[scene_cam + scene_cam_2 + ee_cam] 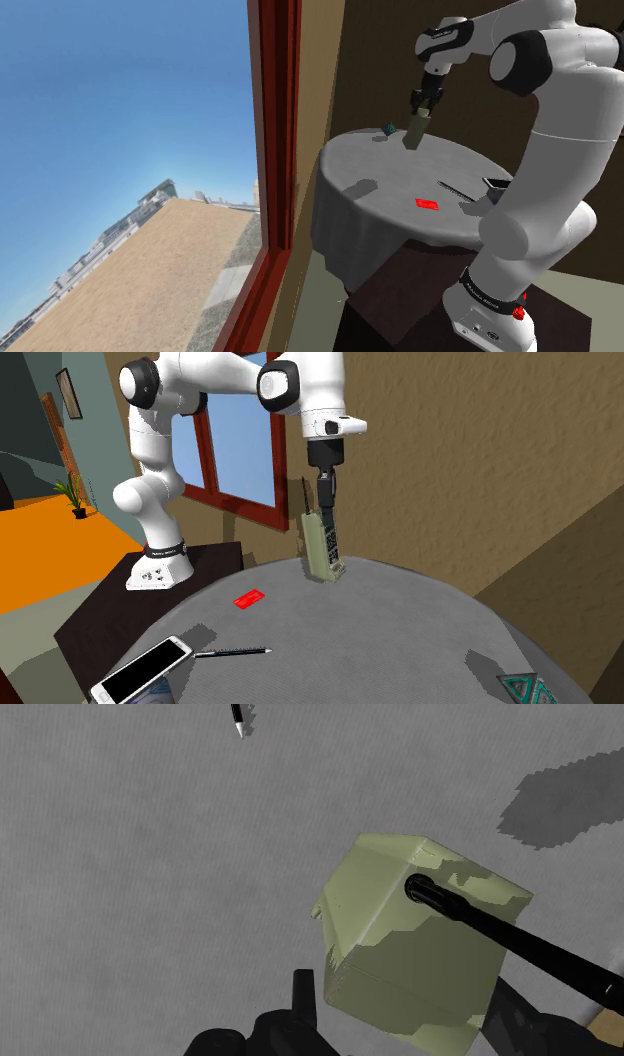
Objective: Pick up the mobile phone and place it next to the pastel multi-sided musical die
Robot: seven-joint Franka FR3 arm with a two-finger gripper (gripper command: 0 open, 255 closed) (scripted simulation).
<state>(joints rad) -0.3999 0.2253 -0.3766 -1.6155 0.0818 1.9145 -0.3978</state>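
Note:
An olive-green brick-shaped mobile phone [413, 131] with a black antenna hangs upright above the round grey table [390, 175]. My gripper [422, 108] is shut on its upper end. In the second exterior view the phone [323, 547] hangs below the gripper [327, 502], its lower end a little above the table's far side. The wrist view looks down on the phone [410, 944], clasped between the fingers [303, 994]. The teal multi-sided die [527, 689] sits near the table's edge, well apart from the phone. The shoulder view puts the die [389, 128] at the far rim.
A red card [250, 598] lies mid-table. A black pen [235, 651] and a white-framed smartphone [140, 670] lie near the edge by the stand. A red-framed window [275, 120] stands beside the table, with brown walls behind it.

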